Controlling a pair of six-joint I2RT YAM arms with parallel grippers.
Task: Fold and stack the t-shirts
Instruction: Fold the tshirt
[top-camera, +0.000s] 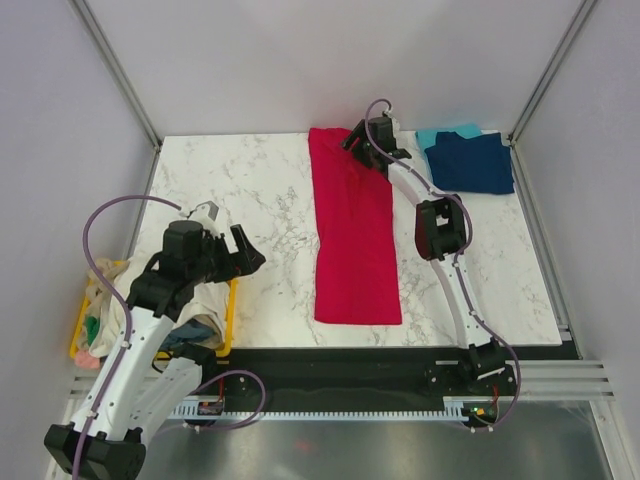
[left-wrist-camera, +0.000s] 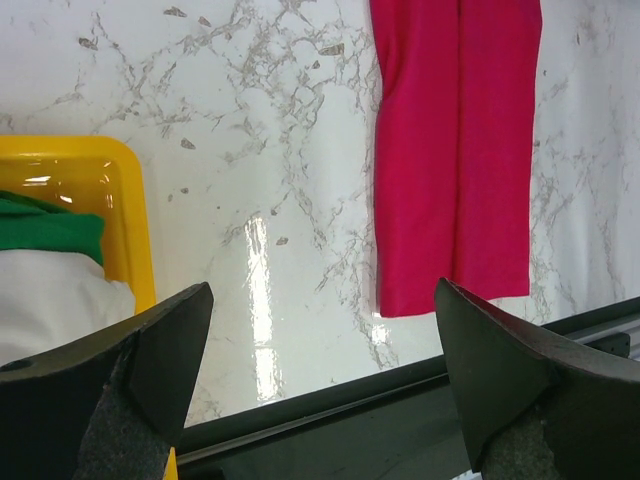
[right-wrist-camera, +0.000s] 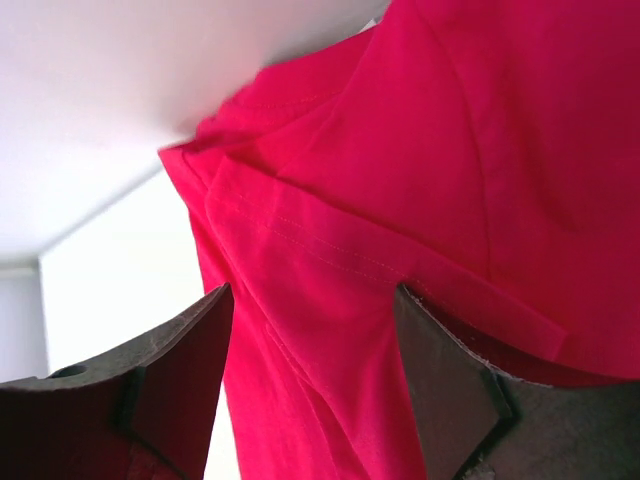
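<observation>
Seen from above, the crimson t-shirt lies mid-table as a long narrow strip, running from the far edge towards the near edge. The right arm is stretched out, with the right end effector at the strip's far right corner. The left arm is bent beside the yellow bin, with the left end effector over bare table. A navy t-shirt sits on a teal t-shirt at the far right.

The left wrist view shows its fingers spread wide and empty. A green t-shirt and a cream t-shirt lie in the bin.

The right wrist view shows its fingers parted around a raised crimson fold, not pinched on it. The cotton looks light and limp and would likely sag, so it is best taken at the doubled corners.
</observation>
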